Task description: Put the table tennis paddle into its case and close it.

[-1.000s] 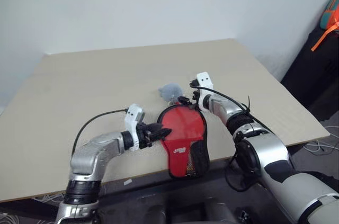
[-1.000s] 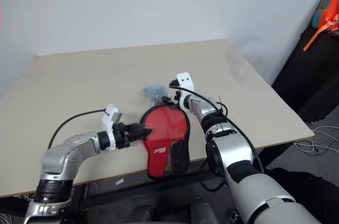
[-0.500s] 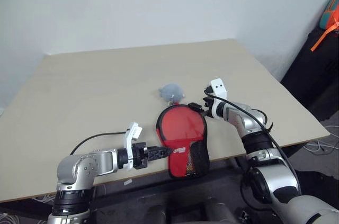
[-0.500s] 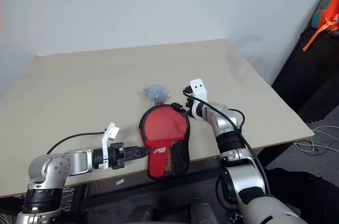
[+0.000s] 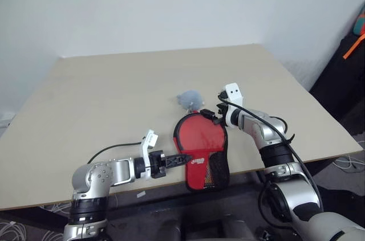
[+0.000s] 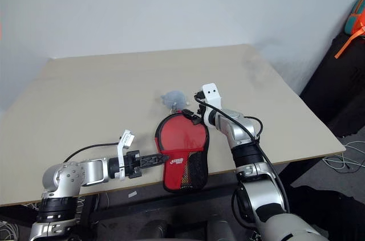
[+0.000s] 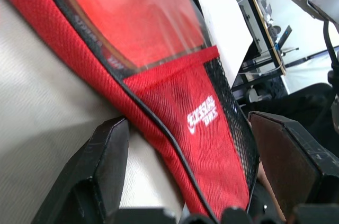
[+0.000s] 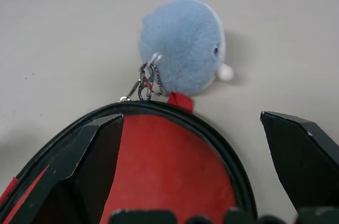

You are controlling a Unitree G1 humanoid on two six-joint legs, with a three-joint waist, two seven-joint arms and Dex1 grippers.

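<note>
The case (image 5: 203, 152) lay flat near the front edge of the tabletop (image 5: 114, 93), a little right of centre, round end toward the back edge and mesh neck overhanging or just reaching the front edge. The paddle (image 5: 201, 134) appeared to be inside: its red face showed through the clear front panel, and no handle was visible outside the pouch. Insertion therefore judged done. Whether the zip was fully run could not be told; around the round end the black zip line looked unbroken, and the sides were not clear. A small blue-grey plush charm (image 8: 183, 68) lay just behind the round end, joined to it by a short chain. The left gripper (image 6: 159, 159) was level at the case's left edge by the neck, fingers spread to either side of that edge, not clamped. The right gripper (image 5: 212, 113) sat at the round end, fingers wide apart, grasping nothing. Remaining, by my judgement: confirm or finish the zip closure.
</note>
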